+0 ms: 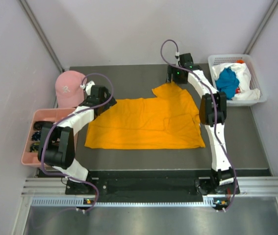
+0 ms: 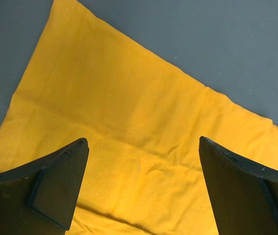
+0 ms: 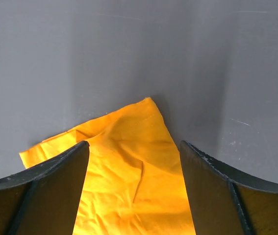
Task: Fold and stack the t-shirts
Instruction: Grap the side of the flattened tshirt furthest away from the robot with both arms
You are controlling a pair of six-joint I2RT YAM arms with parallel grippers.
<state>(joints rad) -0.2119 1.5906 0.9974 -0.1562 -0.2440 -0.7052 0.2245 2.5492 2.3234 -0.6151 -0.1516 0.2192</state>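
The orange-yellow t-shirt (image 1: 143, 125) lies spread flat on the dark table, one sleeve (image 1: 170, 91) pointing to the far side. My left gripper (image 1: 101, 100) hovers over the shirt's far left corner. It is open, with flat cloth (image 2: 129, 122) below the gap of the left gripper (image 2: 143, 141). My right gripper (image 1: 174, 78) stands at the far sleeve. In the wrist view the right gripper (image 3: 134, 143) is open, and the sleeve end (image 3: 129, 147) lies under it, not pinched. A teal-blue t-shirt (image 1: 227, 82) and a white one (image 1: 249, 81) lie bunched in the basket.
A white basket (image 1: 217, 59) stands at the far right corner. A pink cap (image 1: 69, 87) sits at the far left, above a pink tray (image 1: 28, 142) with small dark items. Grey walls close in the table on three sides.
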